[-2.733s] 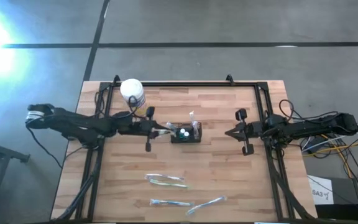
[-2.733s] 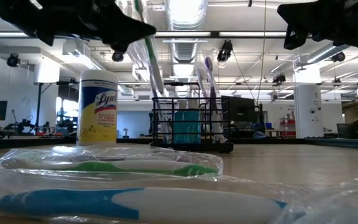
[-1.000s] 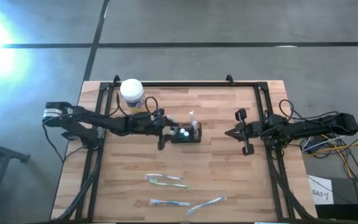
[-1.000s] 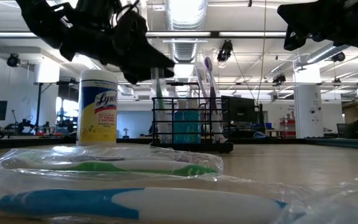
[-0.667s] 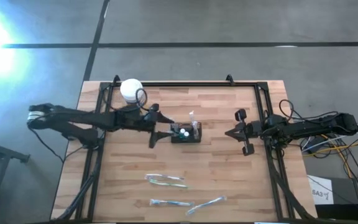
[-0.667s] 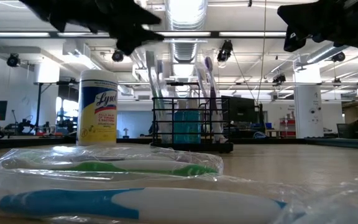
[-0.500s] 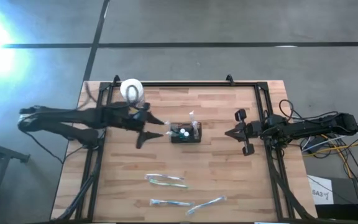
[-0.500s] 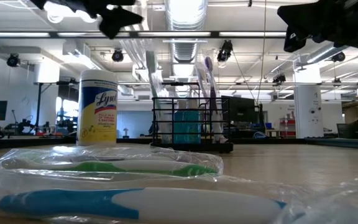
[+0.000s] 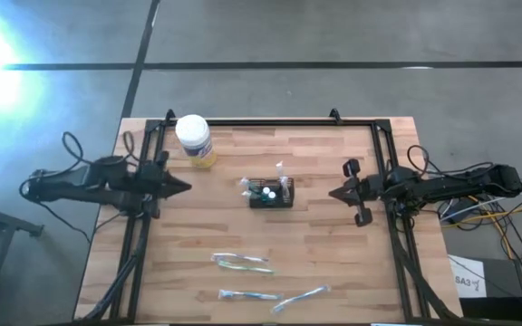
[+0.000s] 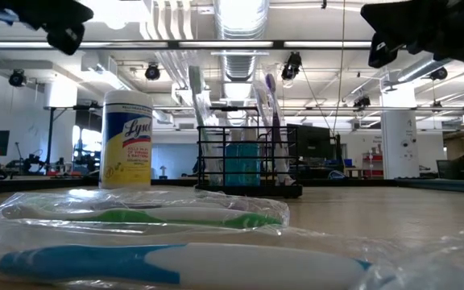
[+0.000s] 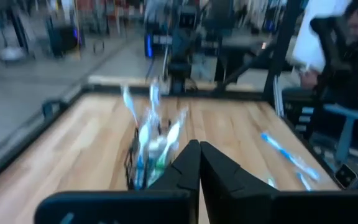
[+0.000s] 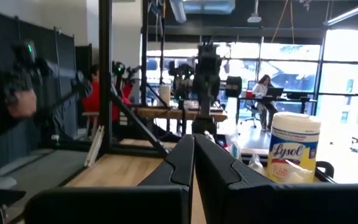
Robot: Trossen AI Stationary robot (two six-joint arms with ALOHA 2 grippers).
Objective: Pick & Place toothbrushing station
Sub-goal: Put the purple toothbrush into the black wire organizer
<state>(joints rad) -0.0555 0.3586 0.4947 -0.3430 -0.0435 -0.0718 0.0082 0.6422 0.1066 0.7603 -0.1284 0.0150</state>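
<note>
Caddy (image 11: 146, 163) blurred behind closed left end effector (image 11: 199, 150).

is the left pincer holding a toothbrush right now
No, the left pincer is shut on nothing at the table's left edge, apart from the black wire caddy in the middle where toothbrushes stand.

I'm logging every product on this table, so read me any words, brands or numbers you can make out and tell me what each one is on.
"Lysol": brand on the yellow label of the white-lidded jar, readable in the right wrist view; in the low view only "Lyso" shows.
Smaller print under that brand: too small to read.
"SA3": white tag beside the table, faint.
Wrapped toothbrushes: no readable text.
</note>
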